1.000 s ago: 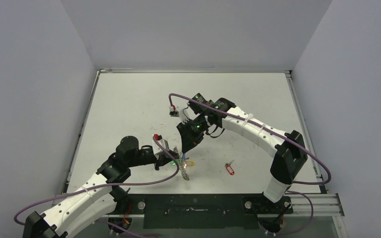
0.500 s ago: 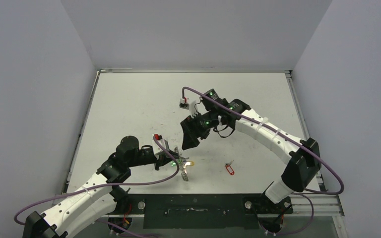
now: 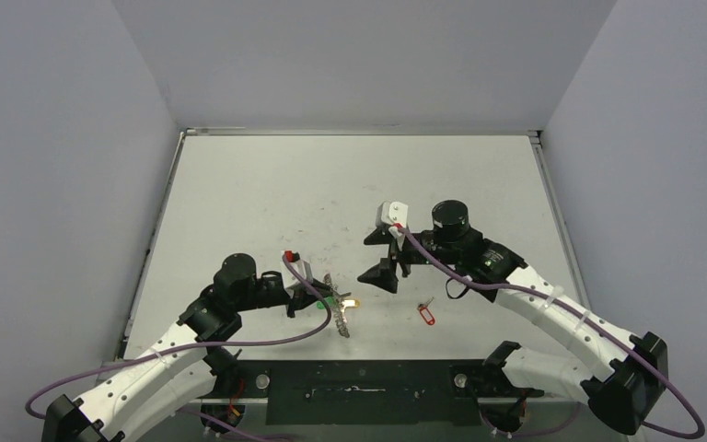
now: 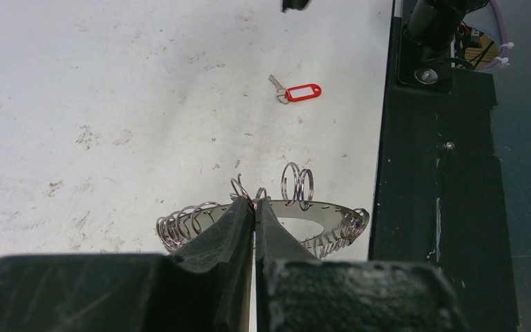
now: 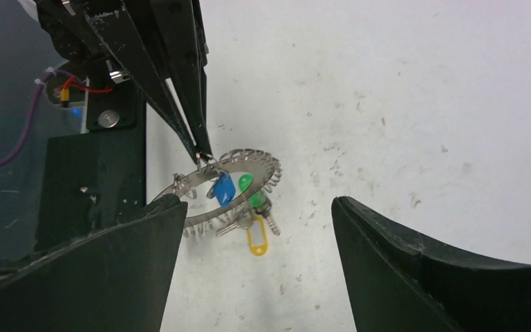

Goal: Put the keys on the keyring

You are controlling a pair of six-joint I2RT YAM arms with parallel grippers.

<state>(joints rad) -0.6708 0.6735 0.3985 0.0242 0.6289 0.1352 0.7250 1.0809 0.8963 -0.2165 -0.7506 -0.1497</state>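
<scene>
white tabletop [image 3: 267, 203]: left gripper [image 4: 255, 205] pinches the keyring [image 4: 318, 211]; red-tagged key [image 3: 426, 314] lies apart, near the spread right gripper [image 3: 365, 260].

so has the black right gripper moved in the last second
Yes. In the top view the right gripper has backed up the picture and slightly rightward off the grey wire-looped metal keyring, while the red-tagged silver key lies unmoved.

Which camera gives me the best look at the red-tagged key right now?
Left wrist: the red-tagged key lies unobstructed on the table, blade and tag distinct. Top external shows it only small; right wrist misses it.
</scene>
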